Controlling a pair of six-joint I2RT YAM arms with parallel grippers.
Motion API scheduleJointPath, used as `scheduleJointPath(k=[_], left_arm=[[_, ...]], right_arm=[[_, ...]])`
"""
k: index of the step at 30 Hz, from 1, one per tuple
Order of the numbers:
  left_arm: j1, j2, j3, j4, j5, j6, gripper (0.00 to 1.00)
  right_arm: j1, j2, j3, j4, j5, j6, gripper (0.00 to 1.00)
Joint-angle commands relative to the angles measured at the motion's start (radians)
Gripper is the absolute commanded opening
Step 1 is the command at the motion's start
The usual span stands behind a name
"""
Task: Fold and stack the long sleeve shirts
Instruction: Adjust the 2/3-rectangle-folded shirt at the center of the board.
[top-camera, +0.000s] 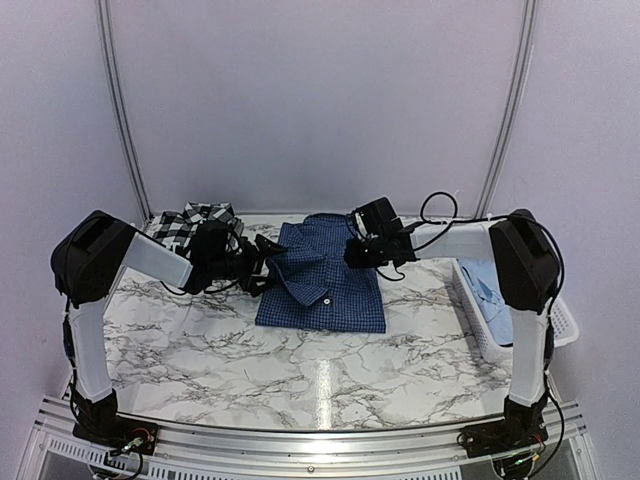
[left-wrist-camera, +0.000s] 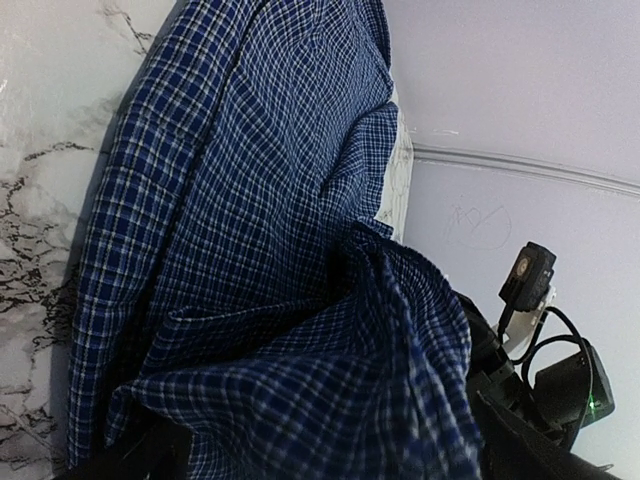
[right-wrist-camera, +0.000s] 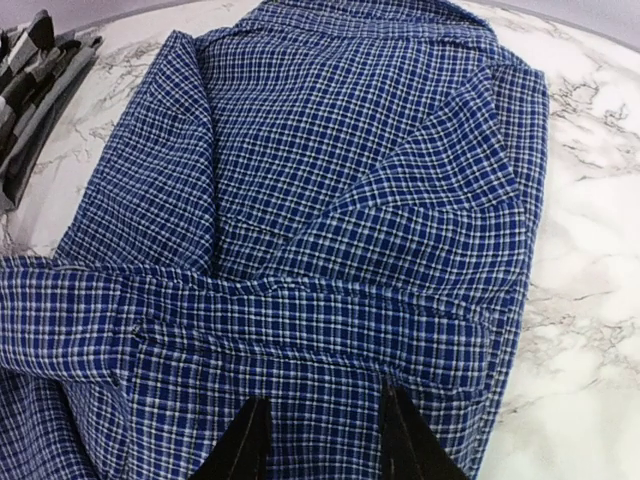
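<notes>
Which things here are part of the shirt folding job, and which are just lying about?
Job: dark blue fine-checked cloth shirt; black-and-white plaid cloth shirt; plain pale blue cloth shirt.
Lying about: white slatted plastic basket.

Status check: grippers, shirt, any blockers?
Left gripper open, edge of dark blue shirt draped over it. Right gripper partly open, tips over that shirt. Plaid shirt back left, pale blue shirt in basket; nothing blocking.
</notes>
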Motion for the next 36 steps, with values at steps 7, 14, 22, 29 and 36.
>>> scheduleJointPath(k=[7,14,22,29,36], left_arm=[[0.016,-0.039,0.042,-0.048,0.007,0.143,0.99],[-0.004,-0.038,0.100,-0.062,0.015,0.151,0.99],[-0.032,0.044,0.217,-0.064,0.008,0.119,0.99],[-0.037,0.144,0.356,-0.080,0.013,0.085,0.99],[-0.038,0.178,0.382,-0.092,0.000,0.075,0.99]], right_arm=[[0.000,-0.070,0.035,-0.058,0.006,-0.019,0.49],[-0.001,-0.162,-0.046,-0.052,0.018,-0.007,0.54],[-0.044,-0.150,-0.047,-0.075,0.017,-0.007,0.54],[-0.077,-0.021,0.024,-0.090,-0.026,-0.033,0.52],[-0.080,0.044,0.084,-0.105,-0.016,-0.039,0.49]])
